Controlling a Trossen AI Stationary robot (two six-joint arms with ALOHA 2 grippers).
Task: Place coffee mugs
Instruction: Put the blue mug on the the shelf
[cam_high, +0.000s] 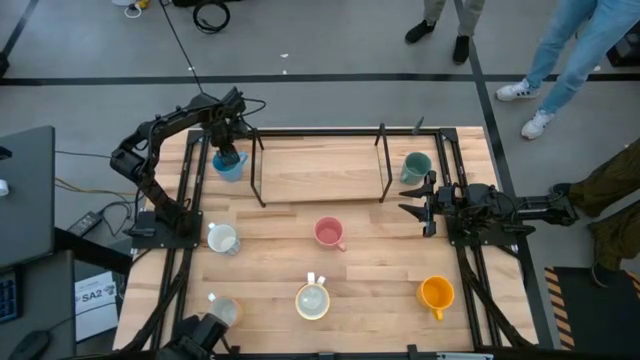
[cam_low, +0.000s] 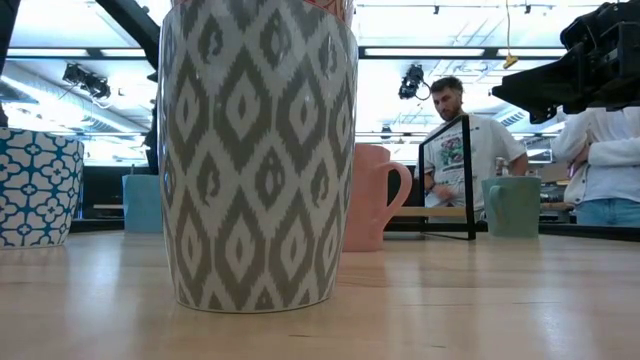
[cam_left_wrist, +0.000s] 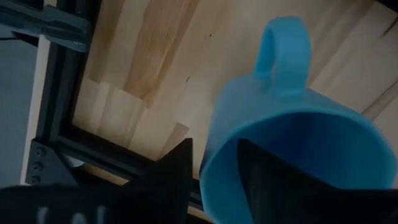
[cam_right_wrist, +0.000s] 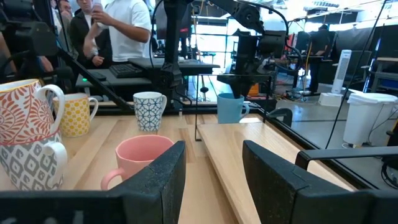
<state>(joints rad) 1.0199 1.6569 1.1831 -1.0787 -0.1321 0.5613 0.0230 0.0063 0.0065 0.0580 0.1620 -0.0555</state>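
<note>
A: How far along is the mug placing?

B: Early, I'd judge. In the high view the left gripper (cam_high: 229, 150) sits at the upper left of the table (cam_high: 300, 185), one finger inside the blue mug (cam_high: 229, 166) and one outside its wall. Whether it's closing to pinch the wall or letting go, I can't tell.

A: And the other arm?

B: The right gripper (cam_high: 417, 198) waits at centre right, fingers apart and empty, beside the green mug (cam_high: 415, 168).

A: Count them for me.

B: Seven spots from above: blue, green, pink mug (cam_high: 329, 233), orange mug (cam_high: 437, 293), and three pale patterned ones along the lower left. The right wrist view shows an orange-patterned mug (cam_right_wrist: 22, 115) stacked on a grey one, so eight.
</note>
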